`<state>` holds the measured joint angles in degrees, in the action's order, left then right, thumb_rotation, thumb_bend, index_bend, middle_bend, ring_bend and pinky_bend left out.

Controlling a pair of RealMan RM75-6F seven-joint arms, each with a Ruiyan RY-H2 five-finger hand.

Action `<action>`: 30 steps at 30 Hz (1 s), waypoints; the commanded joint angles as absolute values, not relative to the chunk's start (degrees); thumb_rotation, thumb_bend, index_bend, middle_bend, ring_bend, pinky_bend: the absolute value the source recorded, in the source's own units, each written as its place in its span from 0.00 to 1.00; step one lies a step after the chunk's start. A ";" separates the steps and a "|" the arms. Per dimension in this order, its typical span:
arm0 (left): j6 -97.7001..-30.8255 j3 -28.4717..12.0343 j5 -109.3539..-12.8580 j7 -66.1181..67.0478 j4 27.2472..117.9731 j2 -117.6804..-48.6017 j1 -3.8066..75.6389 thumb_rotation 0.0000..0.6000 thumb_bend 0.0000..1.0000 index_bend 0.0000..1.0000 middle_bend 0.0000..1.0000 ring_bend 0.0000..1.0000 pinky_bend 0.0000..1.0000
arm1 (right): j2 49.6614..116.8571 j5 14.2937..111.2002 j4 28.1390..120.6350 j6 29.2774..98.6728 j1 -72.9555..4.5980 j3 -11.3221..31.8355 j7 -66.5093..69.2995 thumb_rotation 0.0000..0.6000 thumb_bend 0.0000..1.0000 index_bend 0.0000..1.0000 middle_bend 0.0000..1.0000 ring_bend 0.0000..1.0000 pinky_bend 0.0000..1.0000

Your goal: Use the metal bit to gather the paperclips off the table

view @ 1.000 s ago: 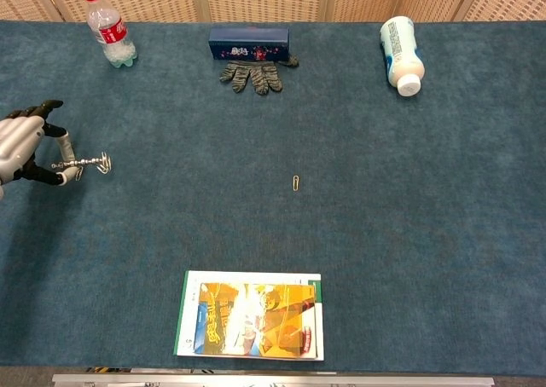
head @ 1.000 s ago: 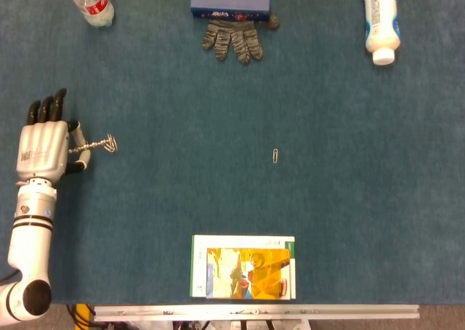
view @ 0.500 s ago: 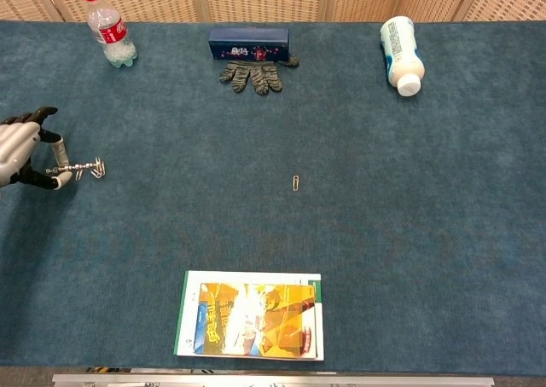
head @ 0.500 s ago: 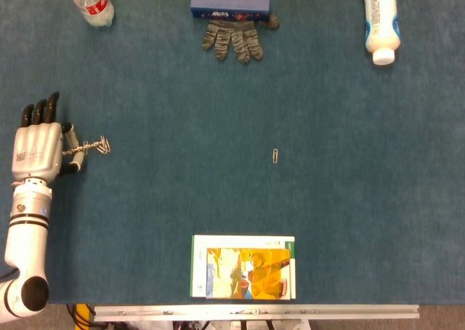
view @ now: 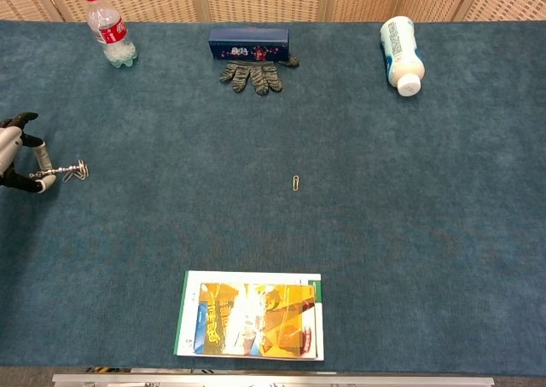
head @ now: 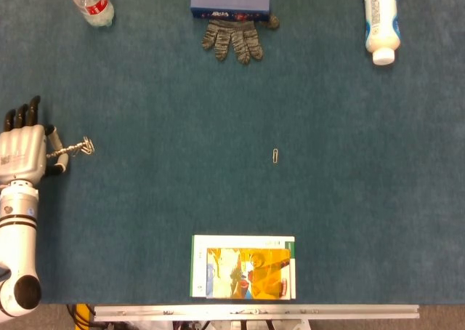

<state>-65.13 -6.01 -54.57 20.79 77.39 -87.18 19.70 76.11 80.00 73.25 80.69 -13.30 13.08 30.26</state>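
Note:
At the table's left edge my left hand (head: 23, 148) (view: 12, 155) pinches a thin metal bit (head: 64, 153) (view: 49, 174) between thumb and a finger. A small cluster of paperclips (head: 86, 147) (view: 79, 170) clings to the bit's tip, pointing toward the table's middle. One loose paperclip (head: 276, 155) (view: 295, 182) lies on the blue table (head: 182, 126) near the centre, far to the right of the hand. My right hand does not show in either view.
A water bottle (head: 91, 1) stands at the back left. A dark blue box (head: 230, 4) with a grey glove (head: 232, 39) in front of it lies at the back centre, and a white bottle (head: 381, 21) at the back right. A book (head: 243, 266) rests at the front edge.
My left hand has moved further left toward the table's edge, carrying the bit and its clinging paperclips. The loose paperclip has stayed in place.

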 commanded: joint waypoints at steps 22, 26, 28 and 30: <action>-64.57 -8.87 -52.67 20.19 77.69 -85.10 19.78 1.00 0.33 0.41 0.00 0.00 0.00 | 76.41 79.74 73.05 80.60 -13.23 12.92 30.51 1.00 0.00 0.45 0.53 0.44 0.67; -65.21 -9.14 -52.52 20.34 77.85 -84.68 19.59 1.00 0.27 0.08 0.00 0.00 0.00 | 76.38 79.63 72.99 80.70 -13.11 12.96 30.61 1.00 0.00 0.45 0.53 0.44 0.67; -66.12 -9.57 -53.03 19.21 78.55 -84.23 19.22 1.00 0.23 0.04 0.00 0.00 0.00 | 76.40 79.60 72.97 80.80 -13.04 12.97 30.70 1.00 0.00 0.45 0.53 0.44 0.67; -67.59 -10.00 -54.03 17.79 79.44 -83.54 18.62 1.00 0.22 0.03 0.00 0.00 0.00 | 76.39 79.60 72.97 80.95 -12.93 12.98 30.80 1.00 0.00 0.45 0.53 0.44 0.67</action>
<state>-66.65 -9.61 -53.34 18.72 78.76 -84.08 19.09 76.40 79.60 72.97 80.92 -12.96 12.98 30.78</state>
